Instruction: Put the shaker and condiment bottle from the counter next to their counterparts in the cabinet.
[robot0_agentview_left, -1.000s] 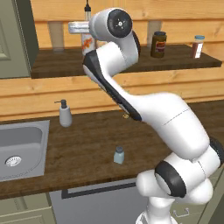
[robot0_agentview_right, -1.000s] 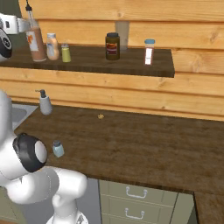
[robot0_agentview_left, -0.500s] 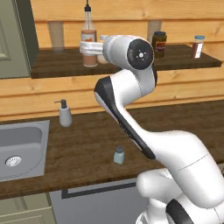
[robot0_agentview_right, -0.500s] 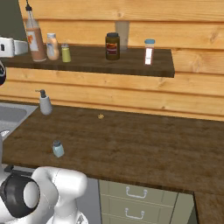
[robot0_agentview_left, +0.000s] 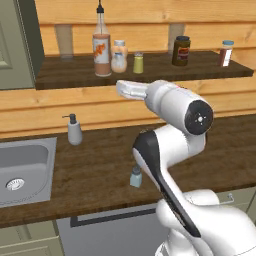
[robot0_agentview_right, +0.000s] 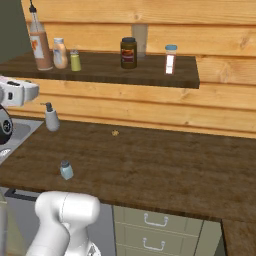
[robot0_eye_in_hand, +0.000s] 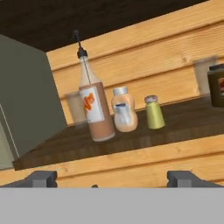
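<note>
Fingers: the two small dark finger tips (robot0_eye_in_hand: 112, 178) stand spread as wide as they go, nothing between them, nothing held.
Facing: hand view looks level at the dark-brown shelf board (robot0_eye_in_hand: 188, 122) of the wall cabinet, fingers apart from it.
Condiment bottle: tall clear bottle of orange-brown sauce with white-orange label and dark pointed nozzle (robot0_eye_in_hand: 93, 107) stands upright on the shelf, just beside the squat pale peach bottle with white cap (robot0_eye_in_hand: 123, 111); this half of the task looks done.
Yellow-green shaker: small, grey-capped (robot0_eye_in_hand: 154, 113), next along the shelf, past the peach bottle, with bare board on its far side.
Shaker: small pale-blue shaker with grey cap (robot0_agentview_left: 135, 177) sits upright on the long dark-brown wood-grain table (robot0_agentview_left: 90, 170), near its front edge, well apart from the shelf.
Key relation: the shaker lies well below the fingers and back toward the base; its long axis is vertical. Judgement: the hand must swing down and tip over to come at it.
Nearby: white pump dispenser (robot0_agentview_left: 74, 130) by the steel sink (robot0_agentview_left: 30, 165), apart from the shaker.
</note>
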